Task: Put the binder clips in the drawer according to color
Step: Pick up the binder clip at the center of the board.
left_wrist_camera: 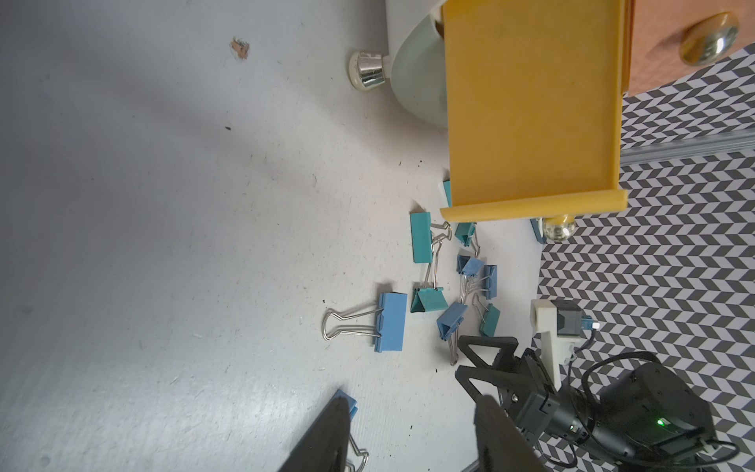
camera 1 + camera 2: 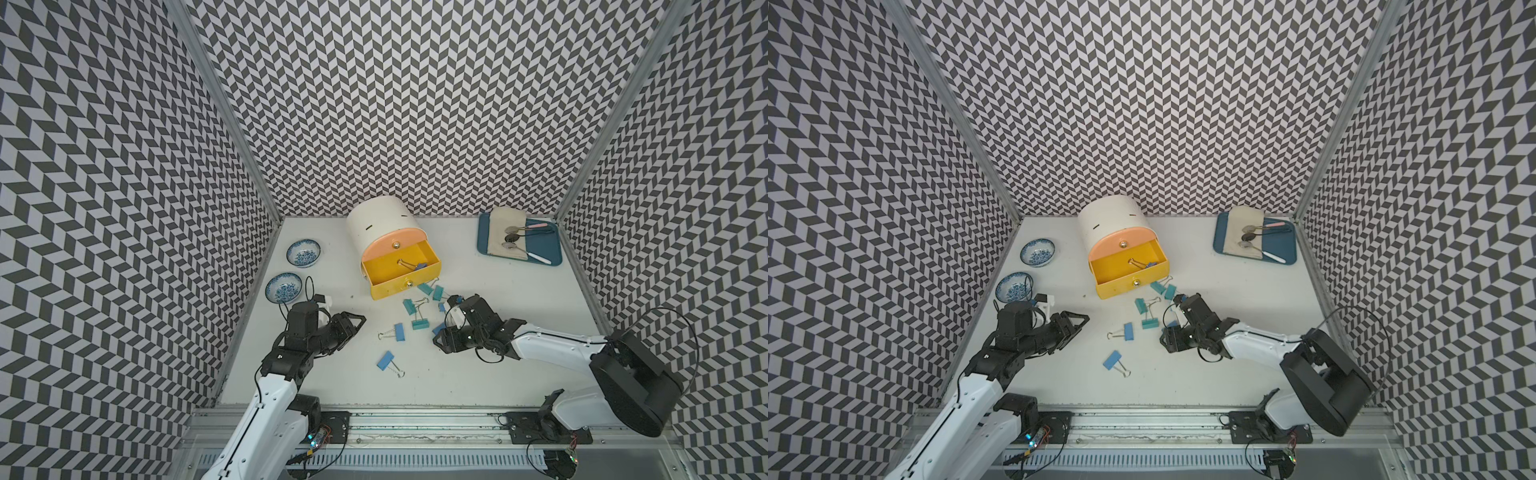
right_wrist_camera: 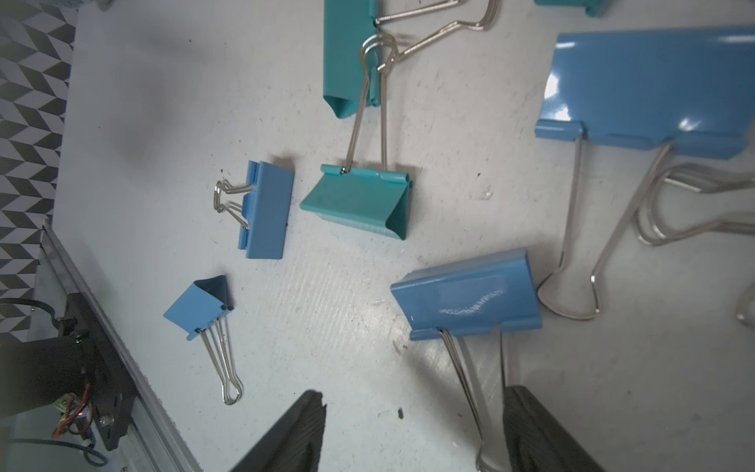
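Widely open right pincer (image 3: 412, 433) over blue clip (image 3: 465, 294)

White arms (image 2: 270, 399), black joints (image 2: 303, 322), looping black cables (image 2: 307, 286)

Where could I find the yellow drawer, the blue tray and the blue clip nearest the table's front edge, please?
yellow drawer (image 2: 386, 291), in a top view, front panel.
blue tray (image 2: 547, 245), in a top view, bare floor.
blue clip (image 2: 385, 360), in a top view, folded body.
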You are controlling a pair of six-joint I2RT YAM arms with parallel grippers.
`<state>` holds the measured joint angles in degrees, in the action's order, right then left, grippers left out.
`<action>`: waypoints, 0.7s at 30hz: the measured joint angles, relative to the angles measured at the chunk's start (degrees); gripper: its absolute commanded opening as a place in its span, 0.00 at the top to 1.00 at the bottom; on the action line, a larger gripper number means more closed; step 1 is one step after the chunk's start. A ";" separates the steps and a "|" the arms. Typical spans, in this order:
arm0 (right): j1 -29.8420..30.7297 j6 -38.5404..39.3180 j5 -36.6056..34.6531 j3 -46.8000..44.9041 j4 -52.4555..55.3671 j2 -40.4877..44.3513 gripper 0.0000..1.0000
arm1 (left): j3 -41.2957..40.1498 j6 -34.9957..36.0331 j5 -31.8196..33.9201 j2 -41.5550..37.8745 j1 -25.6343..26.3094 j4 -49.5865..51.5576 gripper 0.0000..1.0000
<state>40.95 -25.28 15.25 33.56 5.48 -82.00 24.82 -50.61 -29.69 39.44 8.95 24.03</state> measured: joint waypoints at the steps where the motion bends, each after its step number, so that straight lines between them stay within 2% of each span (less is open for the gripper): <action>1: 0.13 -0.09 0.00 0.00 -0.09 -0.11 0.27 | 0.17 0.00 0.00 0.00 0.00 0.00 0.47; 21: 5.01 -0.72 -1.22 0.15 -0.72 -0.83 0.27 | 0.48 0.00 -0.02 0.63 0.00 -1.11 0.47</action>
<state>45.95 -26.00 14.02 33.71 4.75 -82.83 25.30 -50.61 -29.71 40.07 8.95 22.92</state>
